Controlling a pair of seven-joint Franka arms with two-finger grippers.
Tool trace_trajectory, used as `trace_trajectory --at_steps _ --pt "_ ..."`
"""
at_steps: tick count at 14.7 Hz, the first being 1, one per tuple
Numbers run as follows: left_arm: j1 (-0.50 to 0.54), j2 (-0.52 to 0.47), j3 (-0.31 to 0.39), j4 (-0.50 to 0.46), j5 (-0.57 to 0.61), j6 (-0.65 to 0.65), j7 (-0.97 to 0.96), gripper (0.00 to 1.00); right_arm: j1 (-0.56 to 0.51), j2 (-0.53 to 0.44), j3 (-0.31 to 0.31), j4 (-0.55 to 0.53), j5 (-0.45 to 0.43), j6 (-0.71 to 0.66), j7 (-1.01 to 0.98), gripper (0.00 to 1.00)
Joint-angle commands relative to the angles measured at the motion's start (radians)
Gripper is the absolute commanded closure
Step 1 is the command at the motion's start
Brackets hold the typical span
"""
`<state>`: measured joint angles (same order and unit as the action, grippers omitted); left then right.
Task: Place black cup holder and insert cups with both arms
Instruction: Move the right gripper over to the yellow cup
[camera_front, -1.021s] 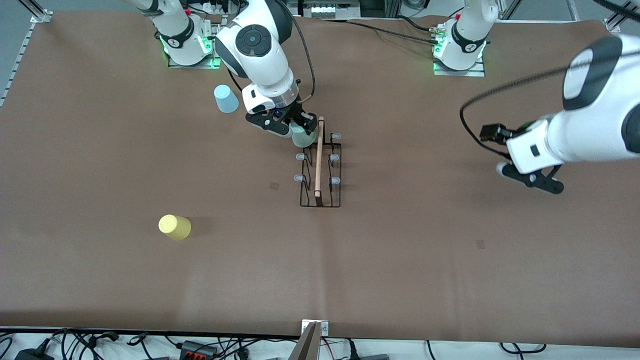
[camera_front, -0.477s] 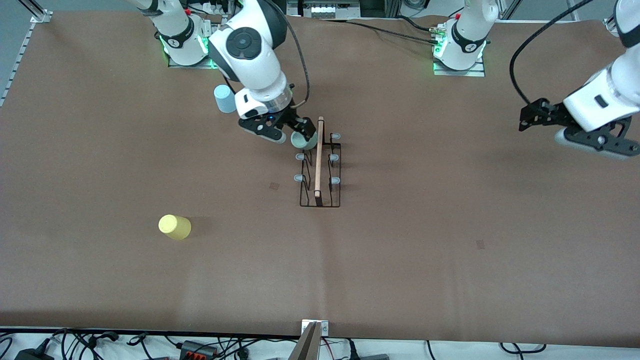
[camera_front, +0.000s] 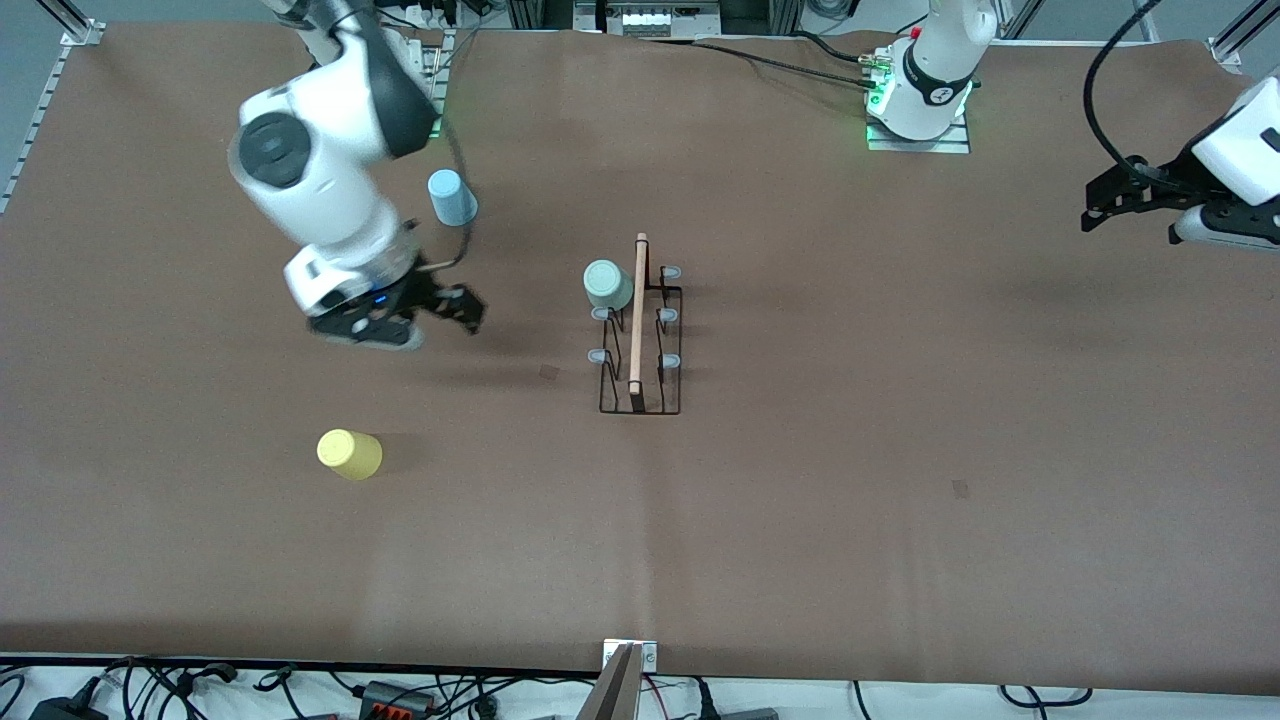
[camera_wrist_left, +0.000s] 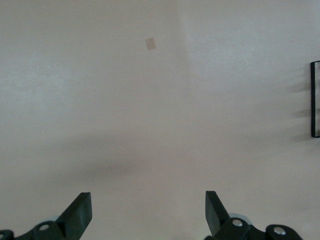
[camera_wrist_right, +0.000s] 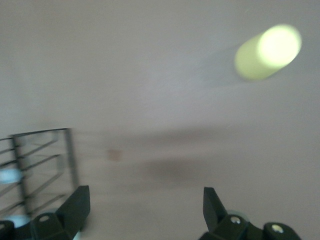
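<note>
The black cup holder (camera_front: 640, 345) stands mid-table with its wooden rod handle on top. The mint green cup (camera_front: 606, 284) sits upside down on one of its pegs farthest from the front camera. The light blue cup (camera_front: 452, 197) stands upside down near the right arm's base. The yellow cup (camera_front: 349, 453) stands nearer the front camera, toward the right arm's end. My right gripper (camera_front: 462, 308) is open and empty over bare table between the blue and yellow cups; its wrist view shows the yellow cup (camera_wrist_right: 267, 51) and the holder (camera_wrist_right: 42, 165). My left gripper (camera_front: 1105, 200) is open and empty over the left arm's end of the table.
The brown table cover carries two small darker patches (camera_front: 549, 371) (camera_front: 960, 488). Cables and plugs lie along the table edge nearest the front camera (camera_front: 380, 690). The arm bases (camera_front: 920, 100) stand along the edge farthest from the front camera. The holder's edge shows in the left wrist view (camera_wrist_left: 315, 100).
My right gripper let go of the mint cup on the holder's peg and swung away toward the right arm's end. My left gripper drew away toward the left arm's end of the table.
</note>
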<state>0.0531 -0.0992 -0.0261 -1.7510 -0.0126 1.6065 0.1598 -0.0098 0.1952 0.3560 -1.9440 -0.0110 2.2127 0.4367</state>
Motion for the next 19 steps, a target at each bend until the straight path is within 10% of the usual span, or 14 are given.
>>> trace_trajectory --at_steps 1,5,19 --pt "-0.016 0.024 -0.003 0.028 -0.013 0.000 -0.025 0.00 -0.067 0.056 -0.038 -0.006 -0.065 0.043 -0.234 0.00" --pt "-0.016 0.038 -0.005 0.054 0.009 -0.014 -0.023 0.00 -0.101 0.197 -0.078 0.023 -0.237 0.229 -0.297 0.00" --pt "-0.009 0.133 -0.038 0.206 0.048 -0.088 -0.028 0.00 -0.081 0.408 -0.134 0.125 -0.236 0.426 -0.398 0.00"
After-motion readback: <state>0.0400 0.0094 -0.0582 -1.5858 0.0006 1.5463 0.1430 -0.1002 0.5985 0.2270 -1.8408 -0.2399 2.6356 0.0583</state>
